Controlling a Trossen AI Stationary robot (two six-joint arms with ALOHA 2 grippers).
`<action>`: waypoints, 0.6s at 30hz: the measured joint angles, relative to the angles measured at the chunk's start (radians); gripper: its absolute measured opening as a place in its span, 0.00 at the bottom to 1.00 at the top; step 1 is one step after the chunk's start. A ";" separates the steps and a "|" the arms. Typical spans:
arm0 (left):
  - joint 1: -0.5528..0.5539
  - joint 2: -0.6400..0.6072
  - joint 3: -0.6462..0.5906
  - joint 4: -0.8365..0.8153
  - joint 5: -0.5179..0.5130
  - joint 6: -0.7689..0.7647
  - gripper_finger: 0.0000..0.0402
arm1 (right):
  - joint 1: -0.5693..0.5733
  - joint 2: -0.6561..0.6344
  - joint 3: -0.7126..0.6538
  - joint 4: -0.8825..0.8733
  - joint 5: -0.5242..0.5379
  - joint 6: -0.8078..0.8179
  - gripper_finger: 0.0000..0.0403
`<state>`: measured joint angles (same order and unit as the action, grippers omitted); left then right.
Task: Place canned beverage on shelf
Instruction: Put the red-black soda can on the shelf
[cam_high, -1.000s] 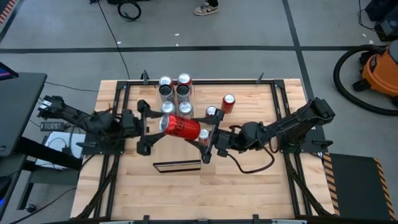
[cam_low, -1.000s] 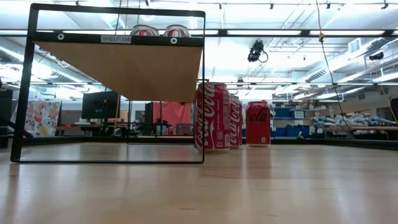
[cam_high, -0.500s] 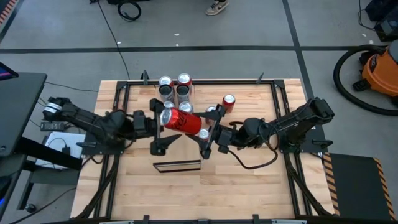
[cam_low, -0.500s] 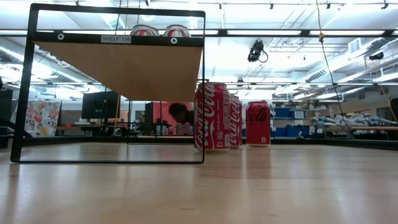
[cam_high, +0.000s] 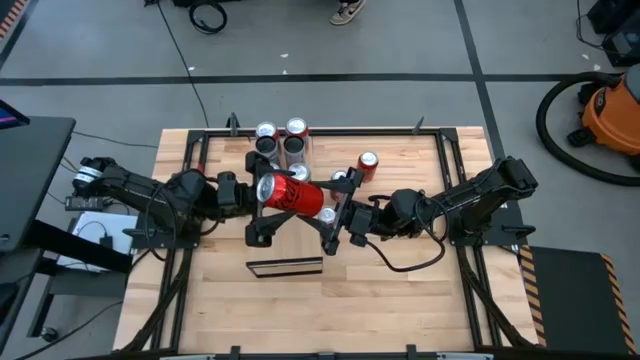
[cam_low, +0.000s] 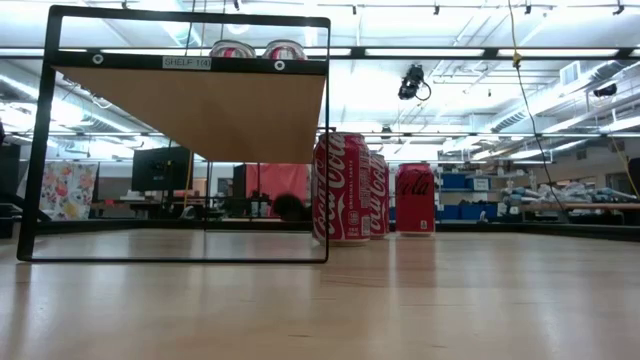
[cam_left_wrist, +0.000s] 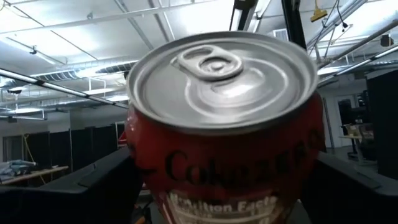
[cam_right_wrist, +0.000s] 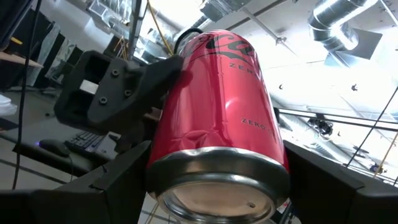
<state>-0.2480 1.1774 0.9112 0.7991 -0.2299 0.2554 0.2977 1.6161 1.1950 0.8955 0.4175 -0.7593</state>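
- Since 1 second ago, left hand (cam_high: 262, 213) has advanced rightward over the bench (cam_high: 400, 290).
- Both hands grip 1 red can (cam_high: 291, 195); right hand (cam_high: 333, 218) clamps its base.

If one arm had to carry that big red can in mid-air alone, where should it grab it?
The red can lies sideways between the left gripper at its tab end and the right gripper at its base. Probably best is the smooth round wall at mid-length, fingers coming from the two long sides: the domed ends offer little to pinch.
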 joint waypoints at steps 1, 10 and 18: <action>0.002 0.000 0.000 0.003 0.003 0.000 0.92 | 0.000 0.000 0.000 -0.001 0.000 0.000 0.81; 0.020 -0.001 0.000 -0.007 0.011 0.025 0.77 | -0.011 0.000 0.000 -0.024 0.012 -0.003 0.83; 0.062 0.001 -0.003 -0.082 -0.005 0.021 0.79 | -0.033 -0.001 0.002 -0.118 0.068 -0.001 0.95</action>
<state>-0.1860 1.1788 0.9085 0.7173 -0.2347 0.2768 0.2649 1.6150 1.1973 0.7777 0.4850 -0.7601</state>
